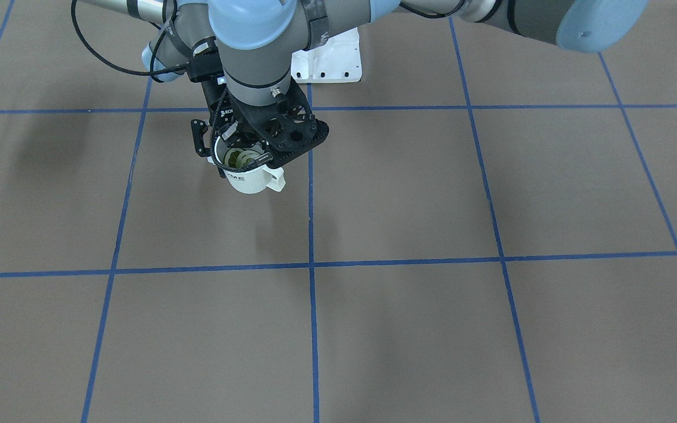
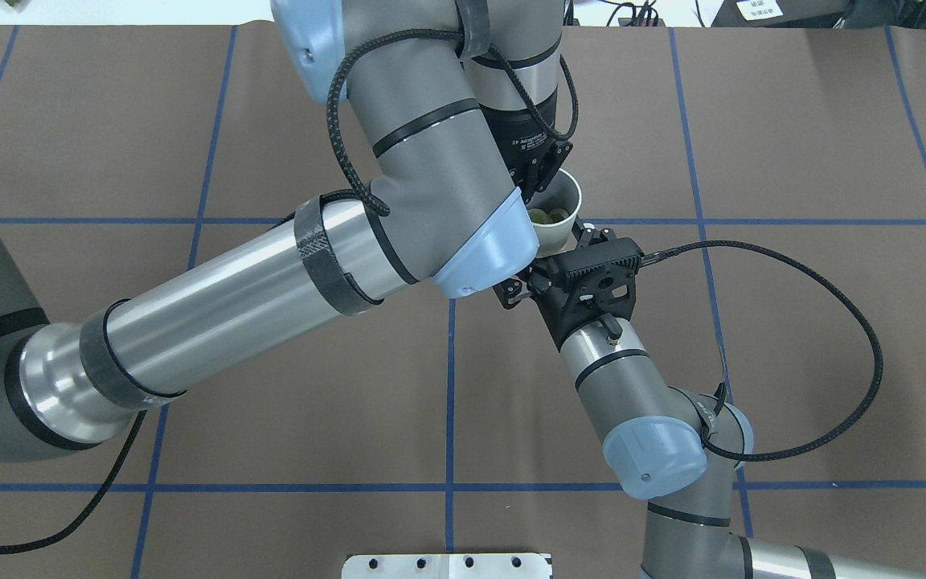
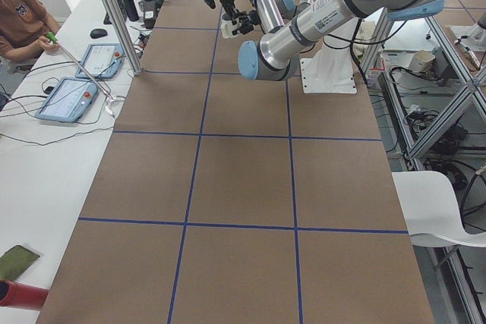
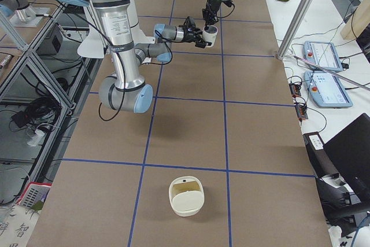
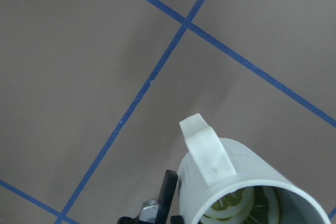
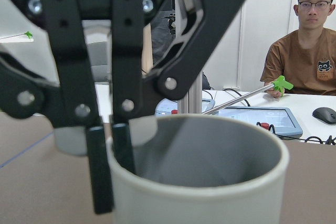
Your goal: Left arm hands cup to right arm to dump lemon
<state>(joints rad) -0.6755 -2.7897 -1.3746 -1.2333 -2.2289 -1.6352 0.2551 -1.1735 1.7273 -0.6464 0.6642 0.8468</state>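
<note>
Cup holding lemon slices, rim pinched by the left gripper, right gripper spread wide around its sides.

Overhead: blocked at centre by left arm slanting in from left edge and right arm rising from lower right, plus cable looping out to its right. Tight around cup at upper centre, hemmed by both wrists. Open over mat at upper right, upper left, lower left. Right-side view: blocked at lower centre by white basket, open all around it.
</note>
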